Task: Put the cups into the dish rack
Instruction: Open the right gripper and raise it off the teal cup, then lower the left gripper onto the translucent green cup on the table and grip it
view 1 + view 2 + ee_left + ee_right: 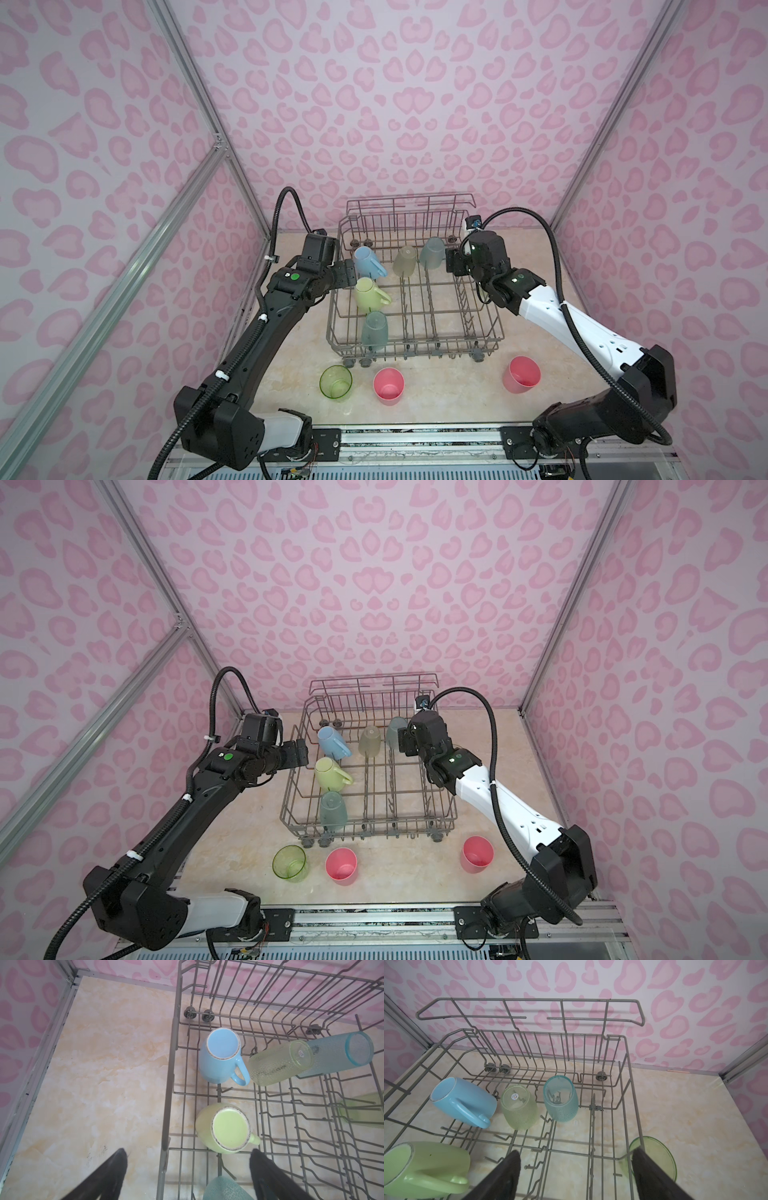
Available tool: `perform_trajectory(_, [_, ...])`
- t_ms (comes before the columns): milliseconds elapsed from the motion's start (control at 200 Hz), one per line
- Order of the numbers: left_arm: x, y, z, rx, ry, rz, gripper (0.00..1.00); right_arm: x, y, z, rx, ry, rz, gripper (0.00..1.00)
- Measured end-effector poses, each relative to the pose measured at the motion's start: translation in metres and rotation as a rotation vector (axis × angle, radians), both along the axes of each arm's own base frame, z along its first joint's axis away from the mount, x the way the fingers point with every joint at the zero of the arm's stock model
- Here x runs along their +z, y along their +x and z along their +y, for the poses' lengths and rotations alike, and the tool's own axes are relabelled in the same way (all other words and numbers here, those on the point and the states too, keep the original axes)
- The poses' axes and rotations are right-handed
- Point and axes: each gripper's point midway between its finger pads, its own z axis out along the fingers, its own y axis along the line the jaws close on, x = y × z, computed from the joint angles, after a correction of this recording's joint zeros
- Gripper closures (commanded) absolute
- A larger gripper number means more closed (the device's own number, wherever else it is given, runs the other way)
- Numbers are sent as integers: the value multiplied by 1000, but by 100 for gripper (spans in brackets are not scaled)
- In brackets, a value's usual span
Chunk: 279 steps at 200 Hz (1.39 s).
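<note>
Cups low in both top views are your next pick, since your left hand and right hand hang wide and empty beside the dish rack.

Left arm: black links, white base segment. Right arm: white forearm, black joints. Both carry corrugated black cable and black fingers.

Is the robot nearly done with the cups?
Over halfway. In the rack: blue mug, yellow mug, pale cup, front teal cup, back teal cup. The left gripper and right gripper are open, empty. Waiting on the table: green cup, left pink cup, right pink cup.
</note>
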Motion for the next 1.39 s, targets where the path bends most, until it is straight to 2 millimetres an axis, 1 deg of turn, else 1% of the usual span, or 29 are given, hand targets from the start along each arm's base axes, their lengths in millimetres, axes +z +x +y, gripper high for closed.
perform_trajectory(75, [0,-10,7,42,-5,20,9,-9,-9,-4,3,4,16,18])
perform_trajectory(130, [-1,-22,12,70,-15,33,10,-14,-15,-6,6,4,23,18])
perform_trajectory(220, [-5,-47,20,108,-35,64,12,-21,-22,-8,16,8,33,18])
perform_trajectory(360, [-11,-86,32,155,-66,104,16,-30,-28,-10,23,14,39,17])
perform_trajectory(480, [-27,-116,36,187,-102,171,18,-39,-31,-10,33,16,47,17])
perform_trajectory(550, [-38,-131,36,200,-123,215,23,-44,-32,-10,36,16,53,18])
perform_trajectory(655, [-50,-150,38,219,-146,265,29,-49,-32,-10,41,21,53,18])
perform_trajectory(755, [-61,-168,39,235,-171,307,32,-53,-31,-10,49,31,57,18])
perform_trajectory(895, [-74,-187,39,251,-194,363,34,-60,-29,-14,42,56,72,18])
perform_trajectory(1095, [-95,-211,41,254,-177,474,37,-68,-24,-17,39,68,91,18])
perform_trajectory(1295, [-122,-228,39,256,-179,569,41,-69,-23,-16,49,79,92,18])
perform_trajectory(1395, [-133,-235,36,254,-192,601,43,-69,-22,-11,71,91,93,18])
